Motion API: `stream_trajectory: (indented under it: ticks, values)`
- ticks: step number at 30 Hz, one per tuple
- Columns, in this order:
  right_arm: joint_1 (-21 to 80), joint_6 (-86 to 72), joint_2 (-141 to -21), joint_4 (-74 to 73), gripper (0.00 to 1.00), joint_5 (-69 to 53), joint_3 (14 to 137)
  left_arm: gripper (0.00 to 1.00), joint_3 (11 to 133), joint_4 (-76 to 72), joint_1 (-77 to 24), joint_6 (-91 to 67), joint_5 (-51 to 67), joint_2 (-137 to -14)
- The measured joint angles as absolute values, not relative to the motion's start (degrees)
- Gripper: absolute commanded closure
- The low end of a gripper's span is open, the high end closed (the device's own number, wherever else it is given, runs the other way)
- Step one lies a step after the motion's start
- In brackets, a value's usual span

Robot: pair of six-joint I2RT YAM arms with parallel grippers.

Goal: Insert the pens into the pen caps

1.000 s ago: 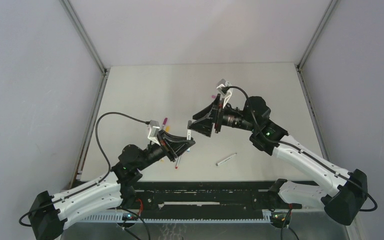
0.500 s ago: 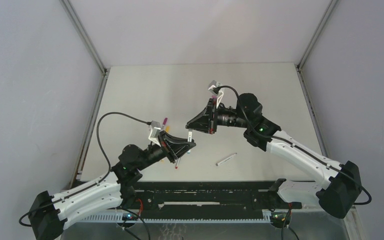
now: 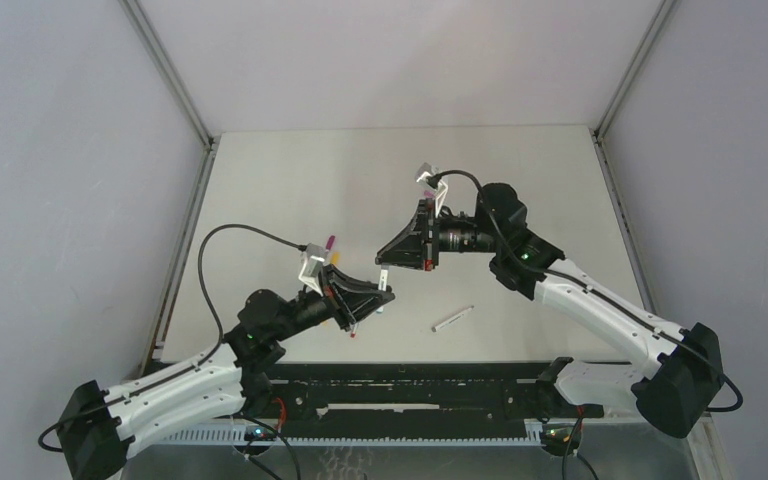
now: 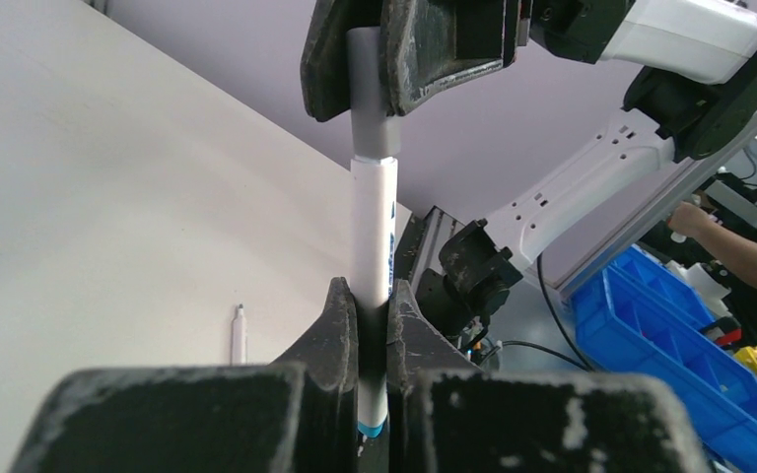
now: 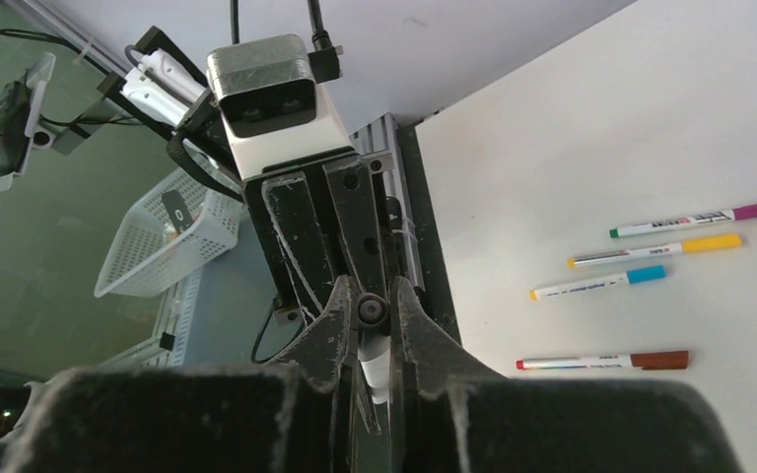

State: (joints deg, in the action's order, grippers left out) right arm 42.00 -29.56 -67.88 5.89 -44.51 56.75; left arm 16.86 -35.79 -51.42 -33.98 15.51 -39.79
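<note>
Pale tabletop [image 3: 290,180] from above: left end effector [image 3: 384,293] and right end effector [image 3: 381,257] meet in the air; a loose pen [image 3: 452,318] lies near. Left wrist: left one pinches a white pen [image 4: 373,227] touching the grey cap [image 4: 370,99]. Right wrist: right one pinches that cap.

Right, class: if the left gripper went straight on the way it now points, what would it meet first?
The grey cap held in the right gripper. The pen in the left gripper lines up with that cap and seems to touch its open end, though how far it has entered is unclear.
</note>
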Motion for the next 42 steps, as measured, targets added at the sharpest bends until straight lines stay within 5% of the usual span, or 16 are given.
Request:
stream_trajectory:
  ticks: [42]
  values:
    - [45.10,-35.70,-64.27,17.37,1.00,-40.14,45.63,1.00,15.53,-35.59,-46.28,-39.92,28.32,-39.90]
